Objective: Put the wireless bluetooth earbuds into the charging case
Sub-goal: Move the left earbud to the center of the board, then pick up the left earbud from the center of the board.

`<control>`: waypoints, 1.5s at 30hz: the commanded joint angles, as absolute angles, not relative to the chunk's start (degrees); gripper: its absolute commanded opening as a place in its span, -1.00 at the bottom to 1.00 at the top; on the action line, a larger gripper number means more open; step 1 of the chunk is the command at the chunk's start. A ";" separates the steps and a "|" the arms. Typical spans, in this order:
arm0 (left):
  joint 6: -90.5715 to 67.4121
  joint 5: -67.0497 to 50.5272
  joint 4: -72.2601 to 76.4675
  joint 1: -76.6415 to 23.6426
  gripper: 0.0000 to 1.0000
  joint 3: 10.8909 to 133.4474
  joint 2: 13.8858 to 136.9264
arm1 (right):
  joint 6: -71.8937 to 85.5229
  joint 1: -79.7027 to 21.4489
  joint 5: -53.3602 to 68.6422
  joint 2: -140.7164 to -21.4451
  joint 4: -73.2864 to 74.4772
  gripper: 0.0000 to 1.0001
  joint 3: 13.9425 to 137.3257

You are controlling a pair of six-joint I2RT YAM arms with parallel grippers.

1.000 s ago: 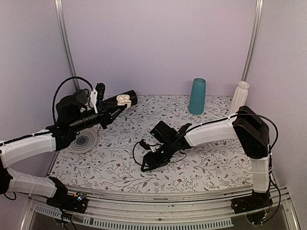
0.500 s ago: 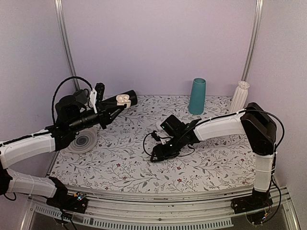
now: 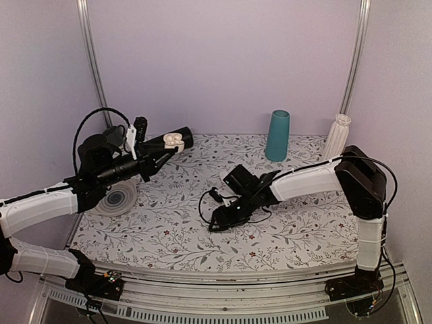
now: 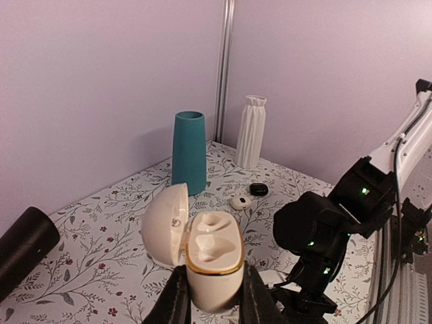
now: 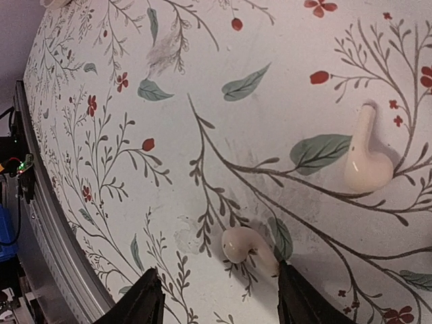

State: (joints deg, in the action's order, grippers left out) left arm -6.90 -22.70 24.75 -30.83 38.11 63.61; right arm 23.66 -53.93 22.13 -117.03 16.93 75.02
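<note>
My left gripper [image 3: 167,146] is shut on the charging case [image 3: 173,140] and holds it in the air over the far left of the table. In the left wrist view the white case [image 4: 212,260] sits upright between the fingers [image 4: 177,297], lid [image 4: 164,226] open, both wells empty. My right gripper [image 3: 216,223] is low over the middle of the table. In the right wrist view it is open [image 5: 217,270], with one white earbud [image 5: 244,246] lying between the fingers, its stem by the right finger [image 5: 297,297]. A second earbud [image 5: 364,162] lies beyond, to the right.
A teal cup [image 3: 277,135] and a white ribbed vase [image 3: 337,137] stand at the back right. A black cylinder [image 3: 183,138] lies at the back left, and a grey round disc [image 3: 118,199] at the left edge. A small black piece [image 4: 258,190] and a small white piece [image 4: 240,202] lie near the vase.
My right gripper pulled back to the right from the table's front middle, then shifted slightly left again. The left arm and the case have not moved.
</note>
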 commanded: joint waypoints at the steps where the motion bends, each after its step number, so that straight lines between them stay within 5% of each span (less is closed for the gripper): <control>1: -6.59 -23.37 25.49 -30.02 -1.00 39.38 63.41 | 22.82 -55.56 24.09 -119.39 16.42 0.17 74.93; 26: -5.23 -23.28 24.53 -29.88 -1.00 39.07 61.45 | 26.61 -54.99 25.46 -128.23 14.08 0.17 88.54; 45: -5.88 -23.58 25.51 -29.88 -1.00 39.73 62.84 | 20.92 -48.50 16.06 -118.20 17.88 0.17 84.52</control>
